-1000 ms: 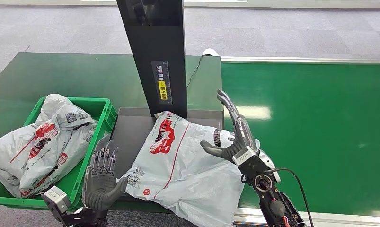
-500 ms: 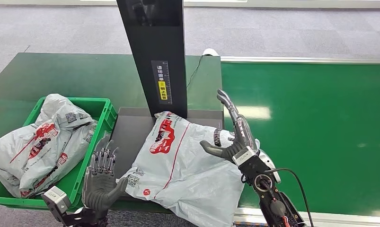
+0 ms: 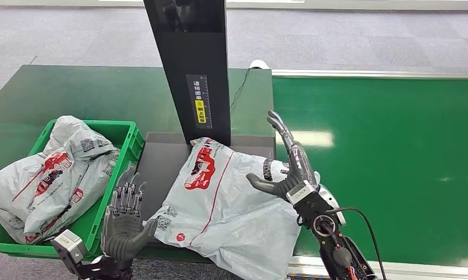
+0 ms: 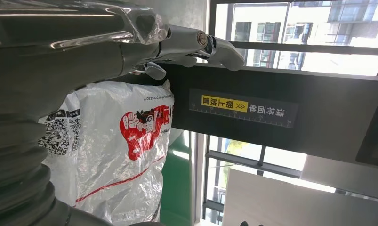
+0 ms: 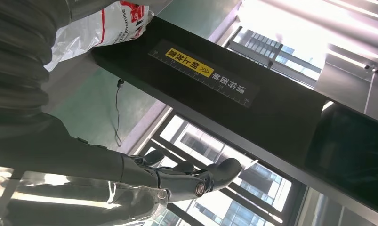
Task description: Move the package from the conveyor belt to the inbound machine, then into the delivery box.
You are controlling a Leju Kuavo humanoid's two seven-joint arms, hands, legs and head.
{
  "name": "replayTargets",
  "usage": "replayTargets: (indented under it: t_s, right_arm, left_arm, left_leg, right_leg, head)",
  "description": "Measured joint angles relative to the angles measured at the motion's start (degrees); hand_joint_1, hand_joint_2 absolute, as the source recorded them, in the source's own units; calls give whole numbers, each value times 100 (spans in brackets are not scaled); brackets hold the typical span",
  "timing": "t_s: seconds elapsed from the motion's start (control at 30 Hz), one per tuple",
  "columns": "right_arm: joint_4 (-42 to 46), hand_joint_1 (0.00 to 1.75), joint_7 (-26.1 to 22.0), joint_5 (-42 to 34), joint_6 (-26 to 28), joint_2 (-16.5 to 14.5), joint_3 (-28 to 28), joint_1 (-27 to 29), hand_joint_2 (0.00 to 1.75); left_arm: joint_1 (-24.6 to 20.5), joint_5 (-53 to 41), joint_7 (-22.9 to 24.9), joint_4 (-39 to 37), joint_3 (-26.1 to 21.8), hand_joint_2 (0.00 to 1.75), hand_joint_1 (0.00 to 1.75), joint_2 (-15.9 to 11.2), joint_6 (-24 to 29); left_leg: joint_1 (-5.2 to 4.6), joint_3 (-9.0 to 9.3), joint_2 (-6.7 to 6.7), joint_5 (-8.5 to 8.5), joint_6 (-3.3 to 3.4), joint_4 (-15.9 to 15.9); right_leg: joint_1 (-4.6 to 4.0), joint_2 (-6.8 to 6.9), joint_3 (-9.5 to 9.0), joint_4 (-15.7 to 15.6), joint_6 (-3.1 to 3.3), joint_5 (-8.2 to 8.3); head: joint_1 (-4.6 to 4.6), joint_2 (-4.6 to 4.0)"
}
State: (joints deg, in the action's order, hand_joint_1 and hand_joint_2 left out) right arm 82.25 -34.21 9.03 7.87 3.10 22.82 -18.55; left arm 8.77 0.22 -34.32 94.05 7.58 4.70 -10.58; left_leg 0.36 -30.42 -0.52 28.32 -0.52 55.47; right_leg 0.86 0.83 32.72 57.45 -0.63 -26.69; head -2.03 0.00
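Package (image 3: 225, 204), between our spread, empty left robot hand (image 3: 125, 219) and right robot hand (image 3: 287, 166), overhung the inbound machine (image 3: 161, 160): we judged it liable to slide off.

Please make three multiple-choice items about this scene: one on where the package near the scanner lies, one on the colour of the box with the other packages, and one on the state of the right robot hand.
1. Where does the grey package with the red print lie?
A. On the dark platform at the foot of the inbound machine
B. Inside the crate
C. On the floor

2. What colour is the delivery box?
A. Blue
B. Green
C. Yellow

3. What is the state of the right robot hand?
A. Closed around the package
B. Open, fingers extended, by the package's edge
C. Holding a cable

Answers: 1 A, the package spreads over the platform under the black column. 2 B, its walls are bright green. 3 B, the fingers are straight and wrap around nothing.
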Motion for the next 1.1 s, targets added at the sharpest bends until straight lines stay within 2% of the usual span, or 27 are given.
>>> replayTargets:
  t_s: [0.13, 0.2, 0.23, 0.33, 0.4, 0.53, 0.97, 1.03, 1.1]
  right_arm:
    - [0, 0, 10, -8, -7, 0, 0, 0, 175]
    - [-34, 0, 274, -277, -255, 1, 1, -20, 175]
    - [-114, 0, 646, -649, -529, 3, 5, -62, 175]
    - [-621, 0, 2184, -2022, -1299, 22, 47, -267, 175]
    - [-942, 0, 2530, -2349, -1424, 42, 76, -353, 175]
    - [-1258, 0, 2381, -2408, -1462, 62, 127, -459, 175]
    - [-1469, 0, 2374, -2446, -1405, 105, 224, -483, 175]
    - [-1480, 0, 2376, -2446, -1402, 111, 232, -482, 175]
    - [-1484, 0, 2384, -2446, -1393, 119, 236, -476, 175]
  left_arm:
    - [0, -1, 2, 0, 0, 175, 0, 0, -2]
    - [4, -25, 73, 0, 1, 175, 0, -1, -42]
    - [13, -50, 138, 4, 3, 175, 0, -2, -83]
    - [75, -116, 291, 56, 22, 175, 0, 1, -195]
    - [121, -132, 320, 90, 34, 175, 0, 2, -216]
    - [157, -172, 348, 110, 47, 175, 0, 2, -226]
    - [205, -489, 347, 122, 69, 175, 0, 7, 1]
    - [208, -708, 386, 122, 88, 175, 0, 5, 205]
    - [207, -1509, 571, 122, 159, 175, 0, -9, 804]
  left_leg:
    - [0, 0, 0, 0, 0, 0]
    - [0, -1, -1, 0, 0, -1]
    - [0, 0, -5, 0, 0, -1]
    - [0, 1, -7, -1, 1, -1]
    - [0, -1, 5, -2, 2, 0]
    - [0, -3, 11, -2, 2, 0]
    - [0, -3, 11, -2, 2, 0]
    - [0, -2, 11, -2, 2, 0]
    - [0, -2, 11, -2, 2, 0]
  right_leg:
    - [0, 0, 0, 0, 0, 0]
    - [0, 0, -1, 0, 0, 0]
    - [0, -2, -1, 0, 0, 0]
    - [0, 0, -3, 0, 0, 0]
    - [1, 9, -3, 0, 0, 0]
    - [1, 11, -1, 0, 0, 0]
    - [1, 11, -1, 0, 0, 0]
    - [1, 11, 0, 0, 0, 0]
    - [1, 11, 1, 0, 0, 0]
  head:
    - [0, 0]
    - [-1, 0]
    - [-2, 0]
    - [-1, 0]
    - [-1, 0]
    - [-1, 0]
    - [-1, 0]
    - [-1, 0]
    - [-1, 0]
